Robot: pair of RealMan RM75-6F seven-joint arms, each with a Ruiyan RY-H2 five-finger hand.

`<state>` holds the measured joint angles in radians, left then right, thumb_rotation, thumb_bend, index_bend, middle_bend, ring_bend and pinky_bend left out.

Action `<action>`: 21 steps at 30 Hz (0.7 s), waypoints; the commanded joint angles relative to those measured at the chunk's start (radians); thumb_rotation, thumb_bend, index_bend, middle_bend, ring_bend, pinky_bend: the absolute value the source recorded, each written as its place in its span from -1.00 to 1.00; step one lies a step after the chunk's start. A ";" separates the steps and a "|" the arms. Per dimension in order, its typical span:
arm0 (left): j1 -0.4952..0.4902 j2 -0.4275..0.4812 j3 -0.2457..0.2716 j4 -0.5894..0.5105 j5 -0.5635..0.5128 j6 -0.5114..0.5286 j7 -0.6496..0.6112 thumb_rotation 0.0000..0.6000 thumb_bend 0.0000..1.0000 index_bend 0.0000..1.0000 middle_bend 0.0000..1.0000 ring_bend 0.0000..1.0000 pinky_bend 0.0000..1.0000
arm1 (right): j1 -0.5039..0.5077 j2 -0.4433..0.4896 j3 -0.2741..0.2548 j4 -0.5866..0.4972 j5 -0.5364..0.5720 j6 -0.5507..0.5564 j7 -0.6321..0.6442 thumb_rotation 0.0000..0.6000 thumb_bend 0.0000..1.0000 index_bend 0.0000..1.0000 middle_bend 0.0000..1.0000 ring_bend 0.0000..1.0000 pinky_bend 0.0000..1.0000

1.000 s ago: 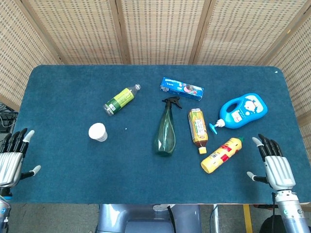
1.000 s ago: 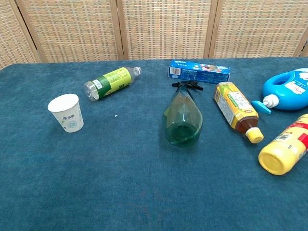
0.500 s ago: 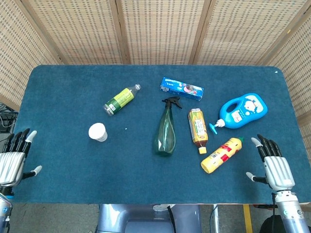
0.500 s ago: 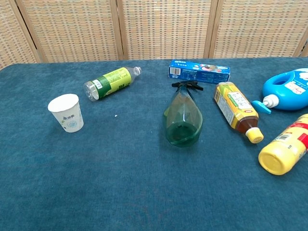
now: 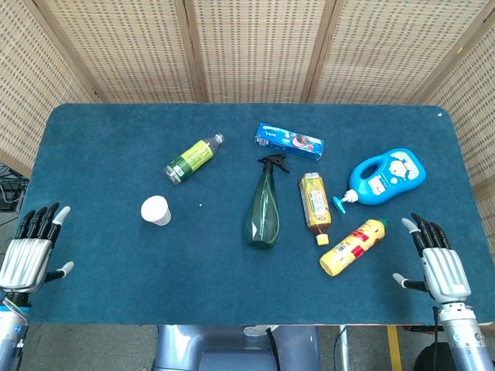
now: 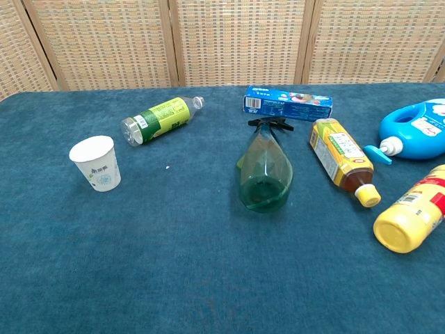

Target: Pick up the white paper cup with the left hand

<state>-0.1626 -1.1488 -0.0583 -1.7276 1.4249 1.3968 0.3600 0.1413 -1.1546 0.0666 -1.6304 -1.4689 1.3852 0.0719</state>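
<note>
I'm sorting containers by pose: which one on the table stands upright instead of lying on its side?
The white paper cup, open mouth up, at the left. The bottles and the blue jug all lie on their sides.

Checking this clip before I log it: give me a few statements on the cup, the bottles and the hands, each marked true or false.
1. The white paper cup stands upright on the table. True.
2. The left hand is gripping the cup. False: it is at the table's near left edge, fingers apart, holding nothing, well clear of the cup.
3. The green spray bottle lies on its side. True.
4. The right hand holds the yellow bottle. False: it is empty, with a gap between it and the bottle.
5. The blue jug sits left of the cup. False: it is on the far right side.
</note>
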 commanded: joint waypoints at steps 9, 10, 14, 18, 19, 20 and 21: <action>-0.230 0.083 -0.110 -0.093 -0.211 -0.294 0.229 0.97 -0.61 -0.66 -1.00 -0.94 -0.70 | 0.004 0.003 0.008 0.007 0.005 -0.003 0.033 1.00 -0.78 -0.98 -1.00 -1.00 -1.00; -0.263 0.083 -0.121 -0.097 -0.243 -0.333 0.261 0.97 -0.61 -0.67 -1.00 -0.94 -0.70 | 0.004 0.002 0.009 0.008 0.004 -0.001 0.039 1.00 -0.78 -0.98 -1.00 -1.00 -1.00; -0.358 0.070 -0.139 -0.102 -0.359 -0.416 0.368 0.97 -0.61 -0.67 -1.00 -0.94 -0.70 | 0.005 0.001 0.009 0.016 -0.001 -0.001 0.060 1.00 -0.78 -0.96 -1.00 -1.00 -1.00; -0.454 0.030 -0.132 -0.094 -0.496 -0.457 0.504 0.96 -0.61 -0.67 -1.00 -0.94 -0.70 | 0.006 0.002 0.010 0.020 -0.004 -0.001 0.077 1.00 -0.79 -0.94 -1.00 -1.00 -1.00; -0.481 0.015 -0.126 -0.091 -0.536 -0.464 0.540 0.97 -0.61 -0.68 -1.00 -0.94 -0.70 | 0.006 0.002 0.011 0.022 -0.004 0.001 0.083 1.00 -0.79 -0.93 -1.00 -1.00 -1.00; -0.504 0.001 -0.120 -0.086 -0.569 -0.471 0.569 0.97 -0.61 -0.68 -1.00 -0.94 -0.70 | 0.006 0.003 0.013 0.023 -0.003 0.003 0.091 1.00 -0.79 -0.93 -1.00 -1.00 -1.00; -0.530 -0.015 -0.112 -0.081 -0.614 -0.472 0.605 0.97 -0.61 -0.68 -1.00 -0.94 -0.70 | 0.005 0.004 0.014 0.024 -0.003 0.005 0.098 1.00 -0.79 -0.93 -1.00 -1.00 -1.00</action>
<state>-0.6103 -1.1186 -0.1810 -1.8172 0.9167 0.9589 0.8751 0.1467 -1.1518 0.0789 -1.6080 -1.4723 1.3879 0.1654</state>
